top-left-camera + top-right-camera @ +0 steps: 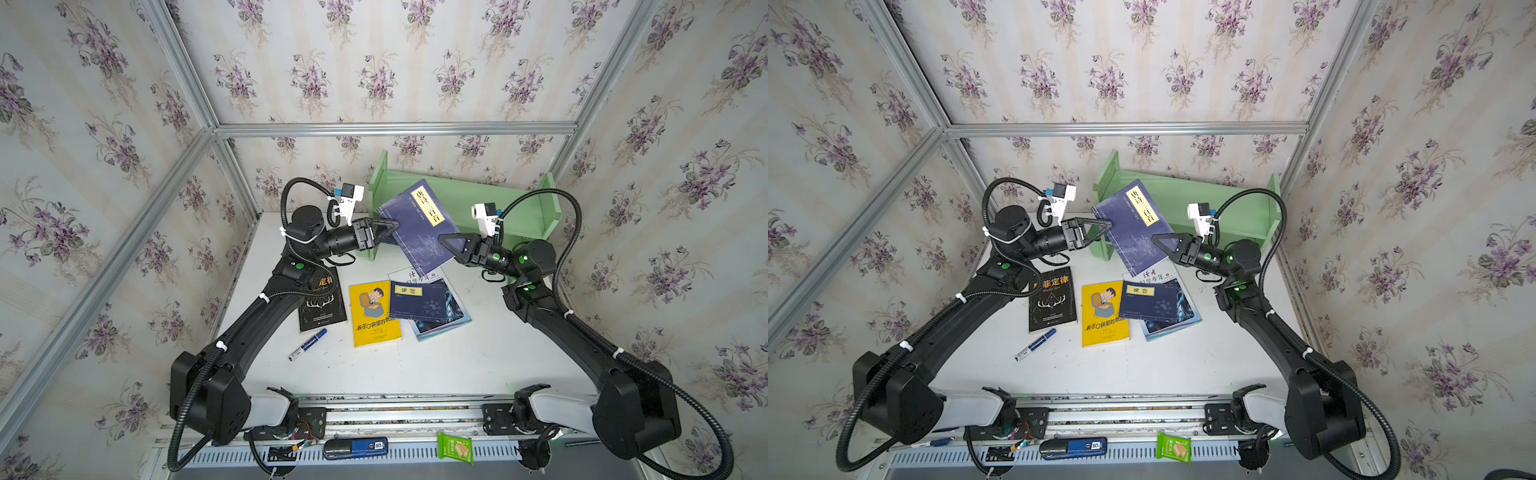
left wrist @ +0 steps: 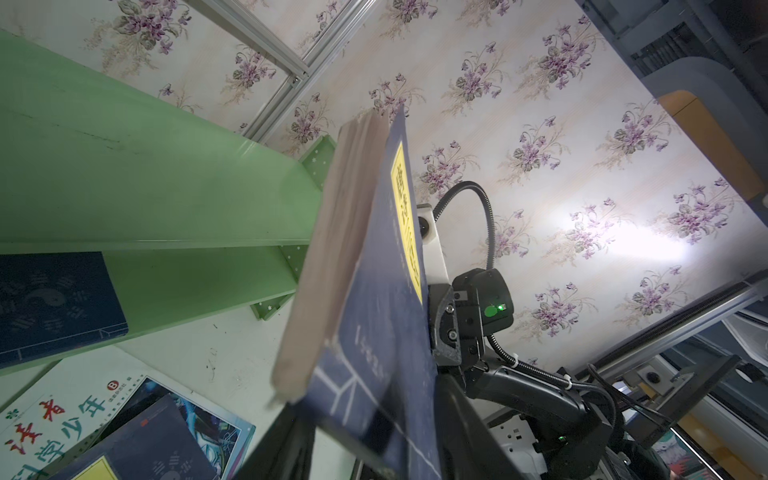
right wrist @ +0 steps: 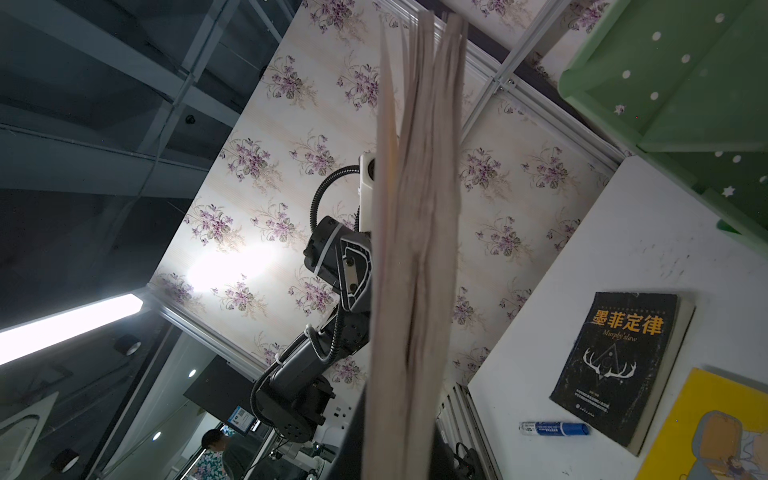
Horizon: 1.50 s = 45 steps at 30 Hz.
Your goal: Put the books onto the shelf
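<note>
**Held item.** Navy paperback, matt cover, yellow title label, fine pale line drawing. It is hanging tilted in the air in front of the shelf, clear of the white table. In the right wrist view its buff page edges are fanning slightly apart and blurring.

**Right gripper**. Black angular plastic fingers are pressing together on the navy paperback's lower edge, pinching it.

**Left gripper**. Same build. Its fingers are straddling the book's upper left corner. Whether they are pressing on the cover cannot be told, since the left wrist view is cutting them off at its edge.

**Shelf.** Pale green two-tier rack with smooth painted boards and end panels dotted with white spots and stars. It is standing at the back of the table, and the held book is hiding part of its front.

**Lying flat on the table.**
- Black paperback with a white antler motif, its top partly hiding under the left arm.
- Yellow paperback with a cartoon man.
- Smaller navy book, resting on a larger glossy white-and-blue book and lapping over the yellow cover's edge.

**At the shelf's lower tier.** Third navy book with a faint trigram pattern, cut off by the picture's edge.

**Stray item.** Blue marker pen with a white label, lying just beside the black paperback.
</note>
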### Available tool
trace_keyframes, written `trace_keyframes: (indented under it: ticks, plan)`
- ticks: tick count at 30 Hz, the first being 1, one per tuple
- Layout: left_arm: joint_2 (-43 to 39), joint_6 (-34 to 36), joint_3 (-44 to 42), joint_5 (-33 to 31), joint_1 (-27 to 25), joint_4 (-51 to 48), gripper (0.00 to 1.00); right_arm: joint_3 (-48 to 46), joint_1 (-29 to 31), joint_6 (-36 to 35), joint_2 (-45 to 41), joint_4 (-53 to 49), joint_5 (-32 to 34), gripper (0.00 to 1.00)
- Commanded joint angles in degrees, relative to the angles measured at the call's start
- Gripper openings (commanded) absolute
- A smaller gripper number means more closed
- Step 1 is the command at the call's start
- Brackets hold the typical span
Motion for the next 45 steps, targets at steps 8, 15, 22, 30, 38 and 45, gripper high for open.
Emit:
trace_keyframes:
  ticks: [8, 15, 22, 30, 38, 45]
  plan:
    - [-2.18, -8.88, -9.55, -8.07, -0.25, 15.93, 0.16, -3.74, -0.02, 1.91, 2.51, 6.78, 5.27, 0.33]
    - [-5.90, -11.62, -22.62, -18.97, -3.00, 22.50, 0.10, -18.53, 0.82, 6.22, 2.08, 14.97, 15.38, 0.54]
    - [-6.15, -15.13, -32.61, -27.48, -6.27, 29.09, 0.08, -26.57, 6.15, 4.31, 3.68, 15.35, 21.52, 0.63]
    - [-1.97, -19.04, -35.22, -31.41, -6.45, 33.00, 0.08, -30.12, 8.66, 7.58, 12.13, 28.11, 25.69, 0.65]
    - [6.95, -25.96, -34.16, -32.24, -6.70, 42.31, 0.07, -26.27, 13.13, 8.45, 21.09, 30.04, 26.41, 0.64]
    - [12.34, -28.96, -32.64, -33.60, -8.27, 46.15, 0.07, -25.12, 13.43, 8.00, 22.95, 30.09, 27.91, 0.50]
